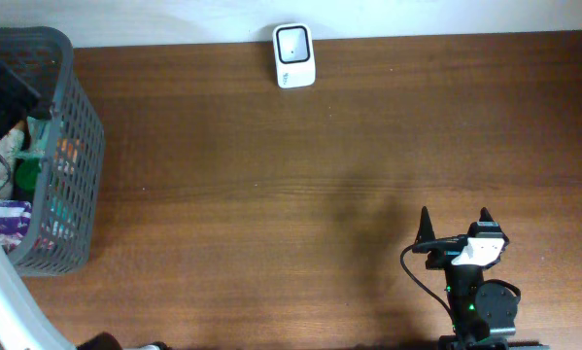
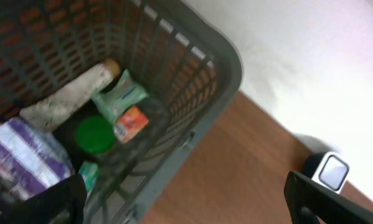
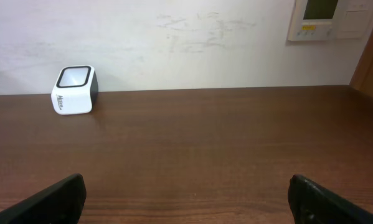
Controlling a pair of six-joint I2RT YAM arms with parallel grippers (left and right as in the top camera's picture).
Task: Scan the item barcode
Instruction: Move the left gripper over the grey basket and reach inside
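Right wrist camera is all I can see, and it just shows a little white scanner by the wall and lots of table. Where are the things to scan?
Observer: In a grey plastic basket at the table's left edge, outside your view.
Operator: What's inside it?
Observer: A green round lid, a small orange packet, a pale green soft pack and a purple striped package, among other things.
Operator: Is the other arm grabbing one?
Observer: No. The left gripper hangs above the basket, open and empty.
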